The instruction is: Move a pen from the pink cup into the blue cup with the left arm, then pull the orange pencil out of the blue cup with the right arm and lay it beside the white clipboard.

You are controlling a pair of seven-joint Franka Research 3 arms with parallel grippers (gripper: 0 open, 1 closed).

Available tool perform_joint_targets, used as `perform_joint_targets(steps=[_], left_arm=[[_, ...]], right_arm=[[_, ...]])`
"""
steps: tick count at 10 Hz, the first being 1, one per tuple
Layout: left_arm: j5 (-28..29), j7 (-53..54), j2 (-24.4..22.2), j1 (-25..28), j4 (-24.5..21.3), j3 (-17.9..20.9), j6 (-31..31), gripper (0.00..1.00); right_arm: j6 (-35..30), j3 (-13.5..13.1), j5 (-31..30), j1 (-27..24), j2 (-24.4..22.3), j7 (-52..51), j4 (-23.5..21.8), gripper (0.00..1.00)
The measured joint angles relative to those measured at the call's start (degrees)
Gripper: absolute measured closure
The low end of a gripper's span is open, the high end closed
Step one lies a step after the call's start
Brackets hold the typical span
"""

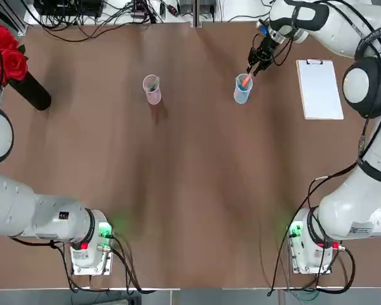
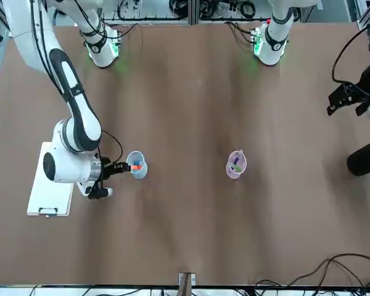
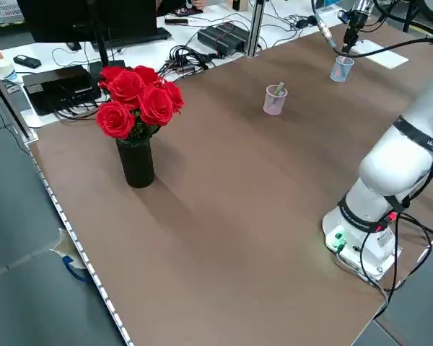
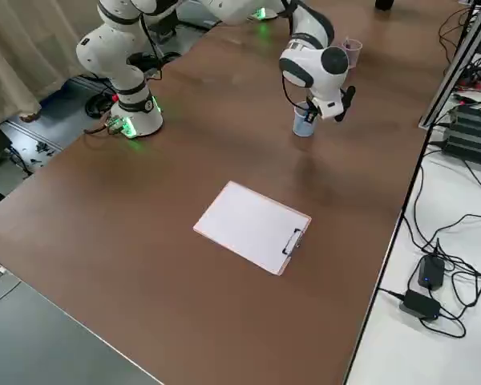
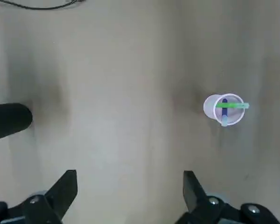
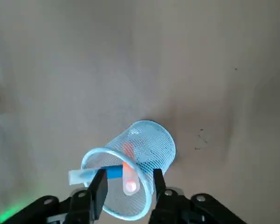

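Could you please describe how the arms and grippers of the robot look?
Both arms are white with rounded segments, dark joint covers and black straps. Black cables run along them, and green and red lights glow at their bases. The left gripper and right gripper are black, each with two angular fingers and visible round metal screws.

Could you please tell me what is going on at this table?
The robot's right pincer is at the mouth of the blue cup, around the orange pencil's upper end; no firm grip shows. A blue pen leans in that cup too. The left pincer hangs open, away from the pink cup, which holds two pens.
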Motion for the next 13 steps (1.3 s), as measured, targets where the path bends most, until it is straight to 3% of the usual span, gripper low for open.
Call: perform_joint_targets(steps=[11, 13], left_arm=[[-0.53, 0.00, 0.33, -0.02, -0.15, -0.07, 0.00, 0.00], [-0.52, 0.00, 0.33, 0.05, -0.14, 0.05, 0.00, 0.00]], right_arm=[[0.90, 0.25, 0.02, 0.05, 0.00, 0.02, -0.92, 0.70], [0.93, 0.25, 0.02, 0.05, 0.00, 0.04, -0.94, 0.78]])
